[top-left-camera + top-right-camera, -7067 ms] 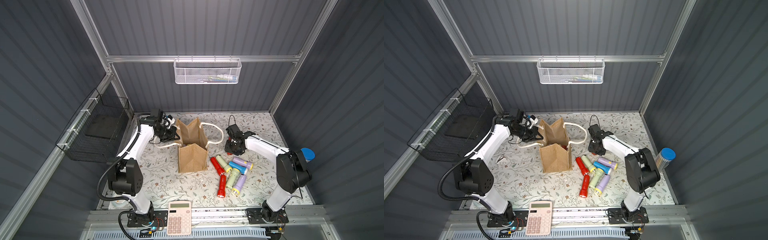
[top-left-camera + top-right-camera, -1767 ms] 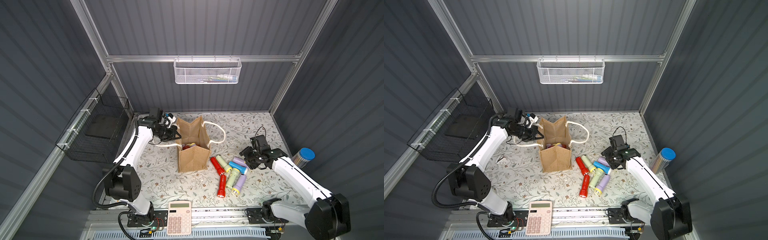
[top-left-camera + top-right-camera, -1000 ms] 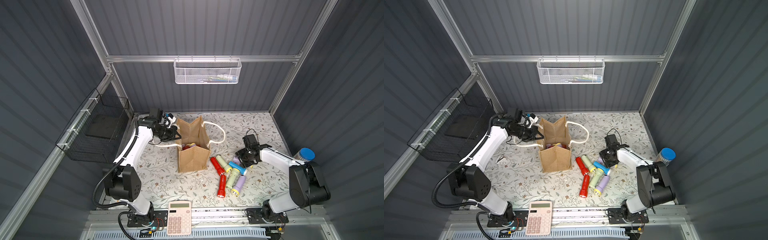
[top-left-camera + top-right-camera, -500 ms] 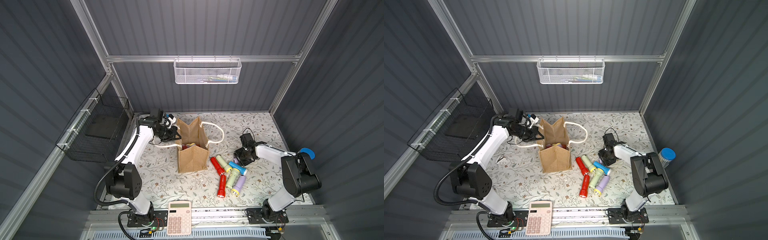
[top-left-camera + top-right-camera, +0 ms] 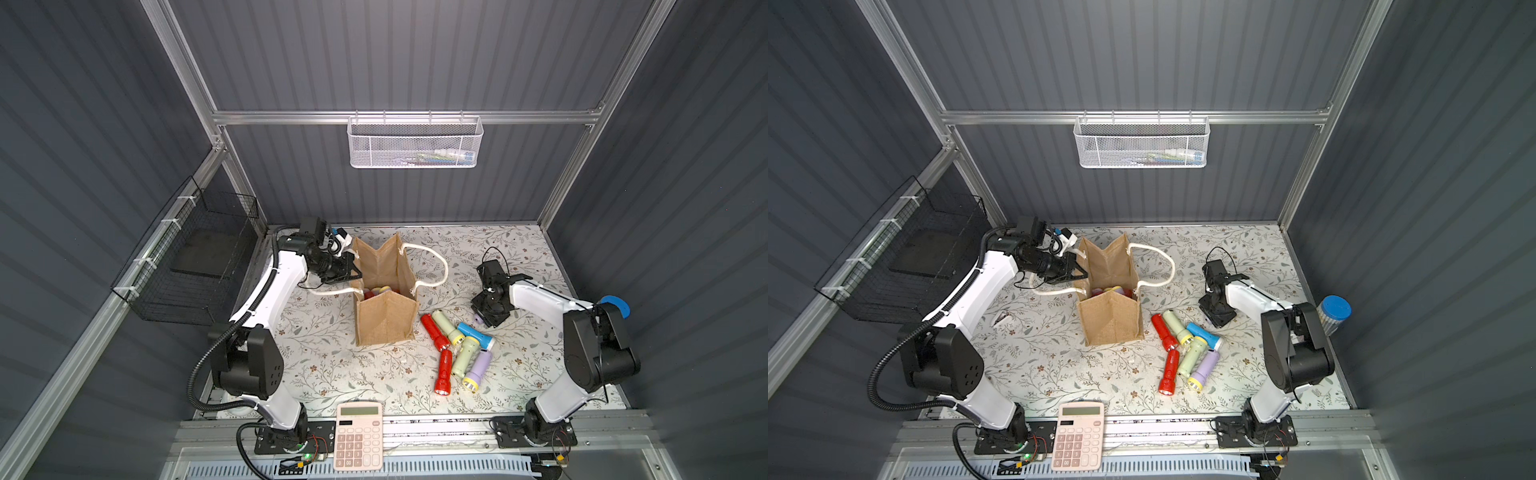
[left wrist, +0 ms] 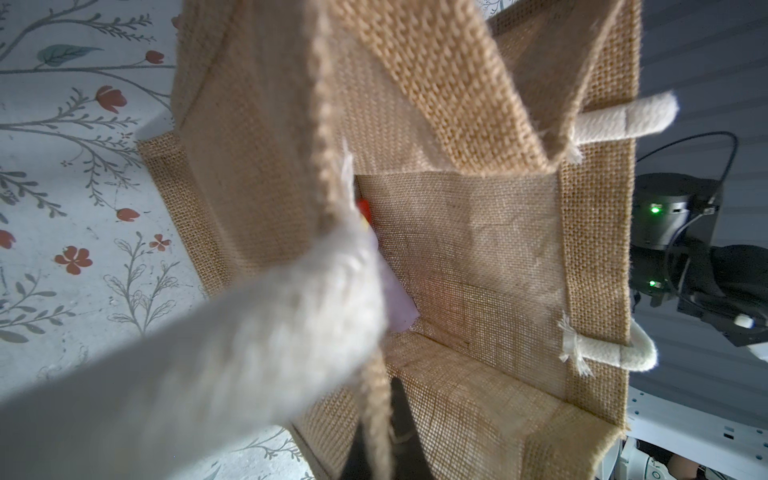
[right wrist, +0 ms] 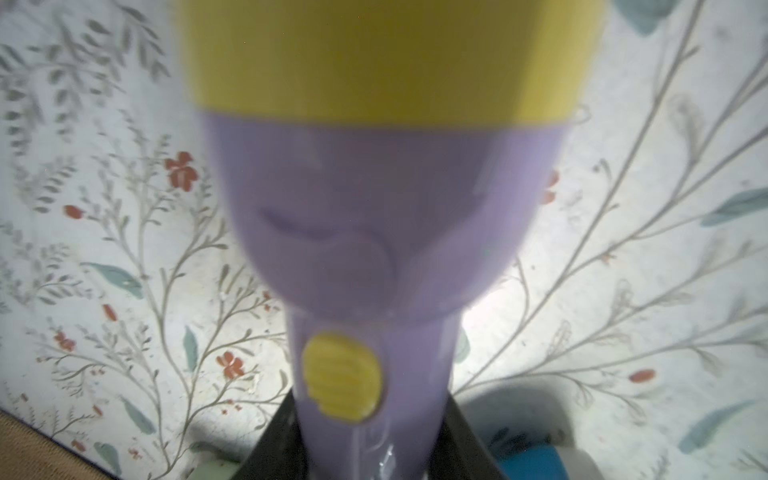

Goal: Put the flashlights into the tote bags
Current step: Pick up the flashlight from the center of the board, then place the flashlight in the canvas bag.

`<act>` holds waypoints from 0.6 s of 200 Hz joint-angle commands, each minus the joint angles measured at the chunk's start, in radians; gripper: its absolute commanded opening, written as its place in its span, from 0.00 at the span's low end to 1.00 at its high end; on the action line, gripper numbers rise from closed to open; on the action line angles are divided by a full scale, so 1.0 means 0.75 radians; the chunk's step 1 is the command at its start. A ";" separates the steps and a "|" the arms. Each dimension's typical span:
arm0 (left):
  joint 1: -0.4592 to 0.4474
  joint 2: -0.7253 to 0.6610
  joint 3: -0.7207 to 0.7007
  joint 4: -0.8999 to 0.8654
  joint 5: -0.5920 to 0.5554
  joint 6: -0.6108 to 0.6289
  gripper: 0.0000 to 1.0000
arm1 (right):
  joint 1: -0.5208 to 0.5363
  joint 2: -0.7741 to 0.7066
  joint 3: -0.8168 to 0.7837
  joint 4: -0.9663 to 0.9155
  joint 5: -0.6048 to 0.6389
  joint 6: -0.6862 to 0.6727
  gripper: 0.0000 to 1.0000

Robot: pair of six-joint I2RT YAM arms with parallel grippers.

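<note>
- Dark ribbed walls all round, floral-print bench (image 5: 332, 374) below. White mesh basket (image 5: 415, 143) on the back wall at 12 o'clock, black wire basket (image 5: 187, 266) on the side wall at 9, pink calculator (image 5: 359, 436) at the front edge at 6.
- Mid-bench: tote bag (image 5: 384, 320) upright, mouth open, with stowed flashlights (image 5: 376, 291) showing red and yellow-rimmed heads inside.
- Left fingers (image 6: 401, 415) pinched shut on the bag's rim at the 9 o'clock side of the mouth, beside a rope handle (image 6: 208, 374), probably to stop the soft jute wall folding in.
- At 4 o'clock from the bag: six loose flashlights (image 5: 465, 361) heaped together, touching.
- At 3 o'clock from the bag, just beyond the heap: lilac flashlight (image 7: 374, 199) low at the bench. Right fingers (image 7: 280, 453) set against both sides of its slim barrel, about level with the yellow switch (image 7: 340, 374). Lifted or not, cannot tell.
- Judged light, hollow, stiff plastic. Smooth and round, so apt to roll on the bench or swivel in a two-sided pinch.
- Probably head-heavy, going by the flare, so better held on the barrel close to the head than out at the tail.
- Bag likely light and floppy. Best entered from straight above the mouth, clear of the walls.
</note>
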 commanded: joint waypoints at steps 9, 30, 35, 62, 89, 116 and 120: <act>0.001 -0.008 0.036 -0.009 -0.003 0.028 0.00 | 0.054 -0.144 0.139 -0.106 0.156 -0.145 0.04; 0.001 -0.018 0.037 -0.007 -0.003 0.026 0.00 | 0.121 -0.210 0.241 -0.147 0.222 -0.216 0.04; 0.001 -0.020 0.037 -0.007 -0.001 0.025 0.00 | 0.138 -0.224 0.268 -0.158 0.241 -0.229 0.04; 0.001 -0.032 0.029 0.001 0.007 0.022 0.00 | 0.227 -0.267 0.439 -0.233 0.304 -0.295 0.06; 0.001 -0.039 0.026 0.007 0.019 0.020 0.00 | 0.303 -0.296 0.558 -0.206 0.312 -0.360 0.07; 0.001 -0.047 0.028 0.017 0.027 0.013 0.00 | 0.345 -0.298 0.627 -0.115 0.200 -0.382 0.10; 0.001 -0.047 0.030 0.021 0.030 0.011 0.00 | 0.354 -0.296 0.642 -0.106 0.182 -0.380 0.10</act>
